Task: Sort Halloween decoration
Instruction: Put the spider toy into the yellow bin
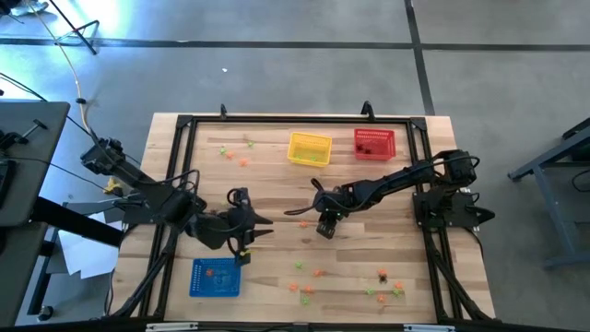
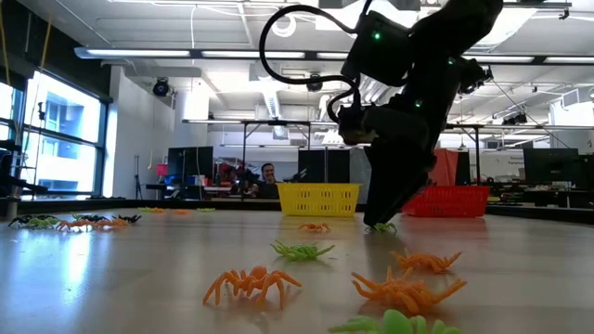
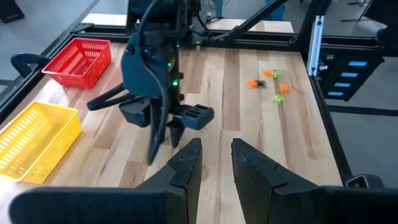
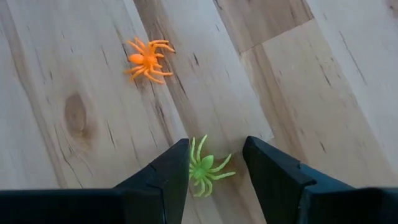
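You cannot see the green spider [image 4: 204,169] from above: the right hand [image 1: 324,228] covers it, and only the right wrist view shows it, lying on the wood between that hand's two fingers, which stand apart on either side of it and do not clamp it. In the low view the same hand's fingertips reach down to the desk [image 1: 277,184] near its middle, with a scrap of green at their tip. An orange spider [image 4: 148,60] lies just ahead of it, apart from the fingers. The left hand [image 1: 263,227] hangs high over the desk left of the middle, its fingertips just beyond the blue basket [image 1: 216,278]; its fingers stand a little apart with nothing between them. The blue basket's contents are only orange specks from above. Between the two hands there is a narrow strip of wood. The yellow basket [image 1: 309,148] and the red basket [image 1: 374,143] stand side by side along the far edge, the red one nearer the right corner. More spiders are scattered near the front edge, right of the blue basket [image 1: 304,287], a small group sits toward the front right corner [image 1: 387,282], and a few lie near the far left corner [image 1: 241,152]; single ones there are too small to tell apart.
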Controlling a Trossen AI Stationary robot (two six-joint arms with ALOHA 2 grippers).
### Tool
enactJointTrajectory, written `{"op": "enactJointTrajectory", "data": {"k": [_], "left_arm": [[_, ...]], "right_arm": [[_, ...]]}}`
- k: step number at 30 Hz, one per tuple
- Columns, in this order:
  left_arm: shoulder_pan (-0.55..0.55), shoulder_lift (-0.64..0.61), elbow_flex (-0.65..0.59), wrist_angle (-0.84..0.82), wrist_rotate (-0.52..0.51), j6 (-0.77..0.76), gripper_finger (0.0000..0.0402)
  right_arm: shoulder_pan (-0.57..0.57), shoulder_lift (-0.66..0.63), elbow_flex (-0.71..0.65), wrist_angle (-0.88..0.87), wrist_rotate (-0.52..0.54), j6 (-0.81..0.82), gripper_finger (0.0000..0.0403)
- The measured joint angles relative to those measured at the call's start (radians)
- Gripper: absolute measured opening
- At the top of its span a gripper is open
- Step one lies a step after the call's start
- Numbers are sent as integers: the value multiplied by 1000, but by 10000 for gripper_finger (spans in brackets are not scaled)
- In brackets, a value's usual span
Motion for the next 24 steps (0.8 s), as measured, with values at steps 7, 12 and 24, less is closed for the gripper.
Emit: {"op": "enactJointTrajectory", "data": {"k": [7,12,24], "left_arm": [[23,0,0,0,2,-7,74],[29,0,0,0,-2,-6,74],[29,0,0,0,-4,-7,74]], "right_arm": [[-1,-2,2,-50,14,-23,91],[-6,-3,2,-61,16,-23,12],[-45,-5,30,-91,-48,-26,1]]}}
